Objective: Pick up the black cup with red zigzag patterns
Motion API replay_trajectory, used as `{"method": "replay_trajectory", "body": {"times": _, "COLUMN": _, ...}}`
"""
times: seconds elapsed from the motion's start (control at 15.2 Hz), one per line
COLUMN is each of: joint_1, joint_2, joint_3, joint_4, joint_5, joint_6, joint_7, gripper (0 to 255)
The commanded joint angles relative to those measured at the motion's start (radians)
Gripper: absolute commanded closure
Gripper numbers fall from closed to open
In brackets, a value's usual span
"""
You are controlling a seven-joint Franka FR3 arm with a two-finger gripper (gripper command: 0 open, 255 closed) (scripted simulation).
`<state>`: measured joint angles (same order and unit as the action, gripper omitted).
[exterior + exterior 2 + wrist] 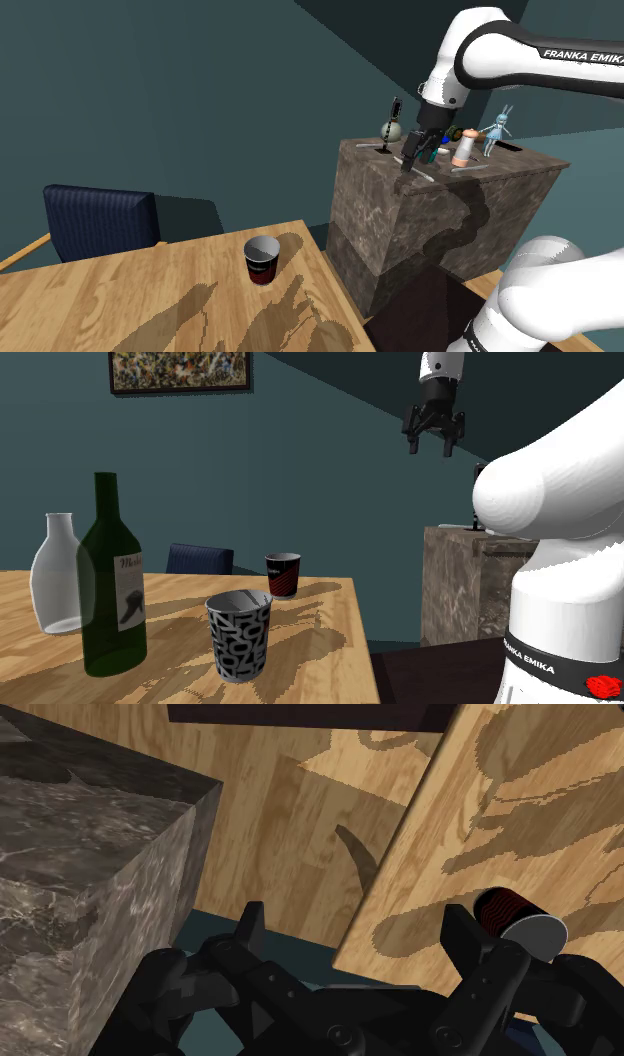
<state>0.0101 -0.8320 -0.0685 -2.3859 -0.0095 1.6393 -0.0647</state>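
Illumination is moderate. The teal walls (200,100) render dim, and the white arm (560,502) renders evenly bright. Hard shadows with jagged, stair-stepped edges lie on the wooden desk (80,290). The black cup with red zigzags (262,262) casts its shadow toward the shoulder view's right. The arm's shadow crosses the stone block (400,230). All views are sharp, near and far.

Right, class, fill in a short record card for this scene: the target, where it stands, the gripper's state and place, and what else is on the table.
target: cup, black with red zigzags
stands: upright on wooden table
gripper: open, empty
gripper place: raised, well apart from the cup
also on table: green bottle, white bottle, patterned cup
nearby: stone block, chair
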Motion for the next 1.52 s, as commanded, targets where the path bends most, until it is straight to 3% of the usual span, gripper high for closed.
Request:
{"method": "replay_trajectory", "body": {"times": 0.0, "joint_1": 0.000, "joint_2": 0.000, "joint_3": 0.000, "joint_4": 0.000, "joint_5": 0.000, "joint_6": 0.000, "joint_7": 0.000, "gripper": 0}}
{"method": "replay_trajectory", "body": {"times": 0.73, "joint_1": 0.068, "joint_2": 0.244, "joint_3": 0.124, "joint_4": -0.070, "joint_5": 0.108, "joint_6": 0.306, "joint_7": 0.135, "gripper": 0}}
{"method": "replay_trajectory", "body": {"times": 1.45, "joint_1": 0.122, "joint_2": 0.605, "joint_3": 0.238, "joint_4": 0.021, "joint_5": 0.160, "joint_6": 0.579, "joint_7": 0.258, "gripper": 0}}
